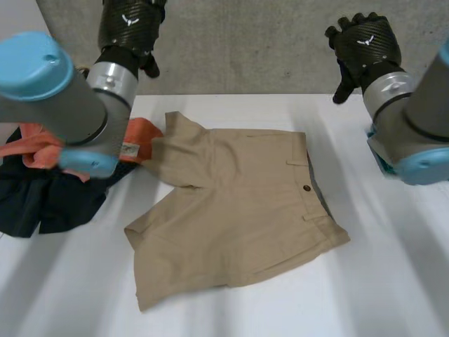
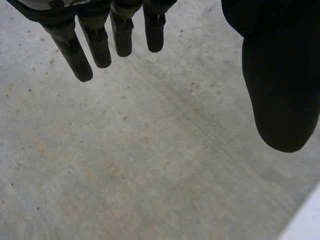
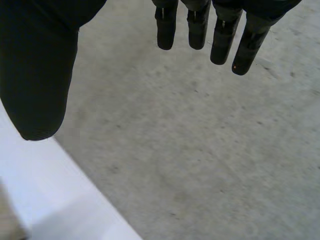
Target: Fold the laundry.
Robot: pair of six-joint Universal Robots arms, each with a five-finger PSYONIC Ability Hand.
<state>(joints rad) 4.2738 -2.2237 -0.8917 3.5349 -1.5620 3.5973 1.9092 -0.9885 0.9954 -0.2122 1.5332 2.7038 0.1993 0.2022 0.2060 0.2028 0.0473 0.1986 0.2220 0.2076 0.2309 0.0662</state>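
At the far left of the white table (image 1: pixel 393 281), seen from the head view, lies a rumpled heap: a dark navy garment (image 1: pixel 35 203), soft and bunched, with a coral-orange garment (image 1: pixel 144 133) crumpled on top of it. The left arm's grey joint and light-blue cap cross in front of this heap.

Above it, the left hand (image 1: pixel 130 28) is raised past the table's far edge, over rough, speckled grey concrete (image 1: pixel 245 42). In the left wrist view its fingers (image 2: pixel 95 45) hang straight and slightly spread, the thumb set well apart, with nothing held.

In the middle of the table lie the tan shorts (image 1: pixel 238 210), spread flat, in a smooth woven cloth with shallow creases. The two legs point towards the heap, and the upper leg's hem touches the orange garment. The waistband lies on the right side, with belt loops and a small dark button (image 1: pixel 306 188).

At the right, the right hand (image 1: pixel 365 45) is also lifted over the concrete beyond the table. In the right wrist view its fingers (image 3: pixel 200 25) are straight and relaxed, thumb apart, gripping nothing, with the table's white edge beneath the thumb. Neither hand touches the shorts.
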